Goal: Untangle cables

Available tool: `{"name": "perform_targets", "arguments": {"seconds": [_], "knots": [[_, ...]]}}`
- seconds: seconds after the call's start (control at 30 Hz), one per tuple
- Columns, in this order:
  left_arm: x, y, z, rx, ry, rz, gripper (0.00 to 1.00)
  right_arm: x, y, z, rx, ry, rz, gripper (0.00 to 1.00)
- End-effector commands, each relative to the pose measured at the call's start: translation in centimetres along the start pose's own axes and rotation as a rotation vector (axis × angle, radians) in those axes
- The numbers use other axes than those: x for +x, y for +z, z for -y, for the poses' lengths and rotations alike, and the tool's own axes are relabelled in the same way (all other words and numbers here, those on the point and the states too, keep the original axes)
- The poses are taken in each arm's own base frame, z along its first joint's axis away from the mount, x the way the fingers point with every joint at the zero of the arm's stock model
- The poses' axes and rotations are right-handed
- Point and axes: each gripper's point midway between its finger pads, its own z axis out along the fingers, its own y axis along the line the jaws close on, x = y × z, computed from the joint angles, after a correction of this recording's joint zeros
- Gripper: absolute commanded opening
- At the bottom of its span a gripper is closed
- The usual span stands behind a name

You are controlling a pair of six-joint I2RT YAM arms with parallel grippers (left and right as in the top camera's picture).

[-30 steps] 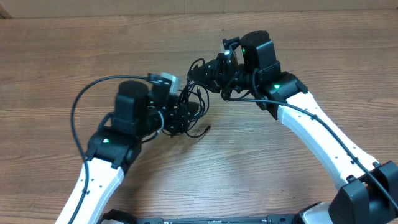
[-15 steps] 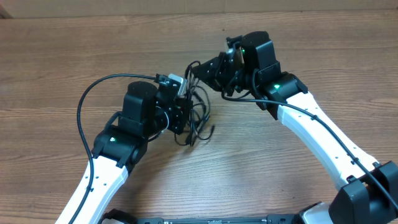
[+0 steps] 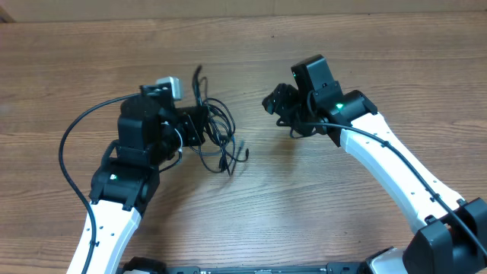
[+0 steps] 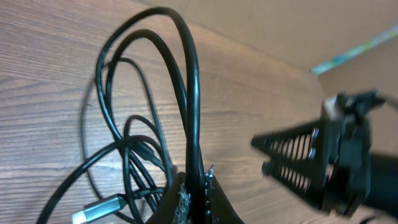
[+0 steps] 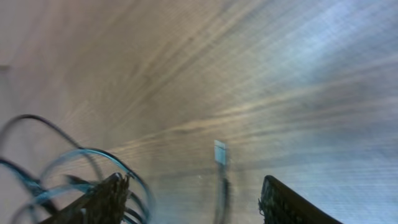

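wooden table (image 3: pixel 380 68); left wrist view shows left tool (image 4: pixel 196 188) pinching cables (image 4: pixel 193 81), right tool (image 5: pixel 193 198) spread.

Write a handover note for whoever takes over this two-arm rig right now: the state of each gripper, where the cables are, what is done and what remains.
Left gripper: jaws shut on one strand of the thin black cables with metallic plug ends.
Right gripper: jaws open, holding nothing, apart from the bundle.
Cables: one looped tangle held up above the brown wooden table, at the left gripper.
Done: no cord is separated yet.
Left: all the untangling. A likely next move is for the right gripper to take a free loop and draw it out.
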Motion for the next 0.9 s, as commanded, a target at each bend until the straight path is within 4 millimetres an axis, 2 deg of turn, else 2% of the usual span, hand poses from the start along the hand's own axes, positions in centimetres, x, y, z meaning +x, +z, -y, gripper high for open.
{"name": "perform_targets", "arguments": {"seconds": [0.0, 0.1, 0.27, 0.4, 0.7, 0.77, 0.87], "knots": [[-2.1, -1.0, 1.1, 0.024, -0.106, 0.068, 0.04, 0.5, -1.1, -0.1, -0.004, -0.012, -0.014, 0.7], [-2.5, -1.0, 0.6, -0.002, -0.161, 0.093, 0.04, 1.8, -1.2, -1.1, -0.063, -0.046, -0.089, 0.72], [-2.7, -1.0, 0.2, -0.018, -0.224, 0.109, 0.04, 4.4, -1.9, -4.0, -0.233, -0.226, -0.218, 0.73], [-3.0, -1.1, -0.2, -0.037, -0.276, 0.126, 0.04, 5.4, -1.9, -4.3, -0.249, -0.335, -0.225, 0.75], [-3.5, -1.2, -1.0, -0.069, -0.396, 0.166, 0.04, 9.7, -1.7, -5.4, -0.273, -0.59, -0.279, 0.76], [-3.4, -1.2, -1.0, -0.066, -0.419, 0.166, 0.04, 9.9, -1.3, -5.3, -0.242, -0.632, -0.252, 0.76], [-3.2, -1.1, -0.6, -0.048, -0.439, 0.15, 0.04, 8.7, -0.3, -4.7, -0.137, -0.663, -0.15, 0.76]]}}
